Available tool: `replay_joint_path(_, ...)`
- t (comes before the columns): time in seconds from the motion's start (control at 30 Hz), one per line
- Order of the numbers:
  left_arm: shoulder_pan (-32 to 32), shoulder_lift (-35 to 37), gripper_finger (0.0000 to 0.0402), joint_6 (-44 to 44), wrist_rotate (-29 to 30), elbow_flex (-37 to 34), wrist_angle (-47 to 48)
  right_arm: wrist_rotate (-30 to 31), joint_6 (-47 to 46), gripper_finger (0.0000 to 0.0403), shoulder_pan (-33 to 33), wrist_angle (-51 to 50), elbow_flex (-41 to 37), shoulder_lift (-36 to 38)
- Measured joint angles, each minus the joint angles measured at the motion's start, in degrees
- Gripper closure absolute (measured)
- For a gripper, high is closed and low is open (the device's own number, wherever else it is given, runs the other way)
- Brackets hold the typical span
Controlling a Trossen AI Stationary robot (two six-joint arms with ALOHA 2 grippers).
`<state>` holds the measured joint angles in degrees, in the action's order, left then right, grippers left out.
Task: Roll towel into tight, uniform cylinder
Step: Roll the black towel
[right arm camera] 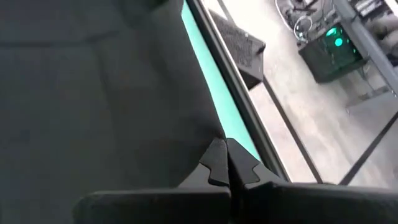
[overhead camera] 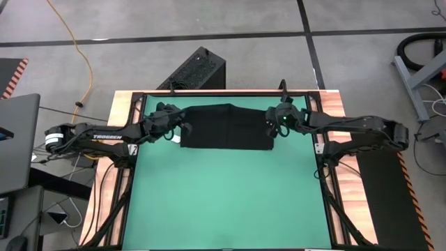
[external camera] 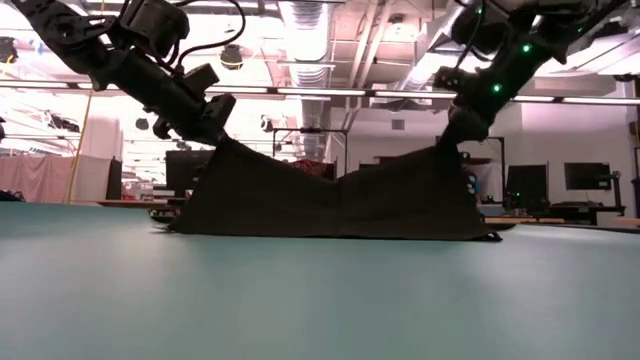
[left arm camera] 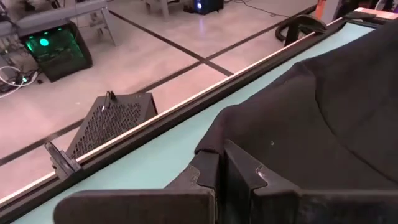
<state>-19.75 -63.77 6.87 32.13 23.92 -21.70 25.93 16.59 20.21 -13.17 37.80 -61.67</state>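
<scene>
The towel (overhead camera: pixel 226 127) lay at the far end of the green mat (overhead camera: pixel 223 202), its 2 far corners lifted. Left gripper (overhead camera: pixel 182 128) and right gripper (overhead camera: pixel 270 125) each pinched 1 corner, fingers closed. Cloth judged soft, light, sagging between grips; corners remain the best hold.

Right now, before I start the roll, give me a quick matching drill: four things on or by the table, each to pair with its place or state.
Things:
1. left tool
2. right tool
3. towel
4. ribbed box

Places or states:
A. on the floor past the table's far edge
B. shut on the towel's right corner
C. lifted at both corners, sagging between
D. shut on the towel's left corner

Pairs: 1-D, 2-B, 3-C, 4-A
</scene>
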Motion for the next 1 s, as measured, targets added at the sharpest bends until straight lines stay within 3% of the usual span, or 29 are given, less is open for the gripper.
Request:
replay_joint_path(0.43,-0.3,-0.1,0.0379,2.0,1.6,0.0,-0.2,0.1,-0.7,0.0403,3.9,-0.5,0.1,-5.1)
replay_joint_path(0.67,-2.1,-0.1,0.0342,-1.0,-4.8,0.0,0.5,-0.1,-0.6,0.0403,6.4,3.0,0.1,-9.0)
replay_joint_path(1.0,-6.9,-0.1,0.0261,-3.1,-4.6,0.0,2.4,-0.1,-0.1,0.0403,9.4,6.0,0.1,-15.7)
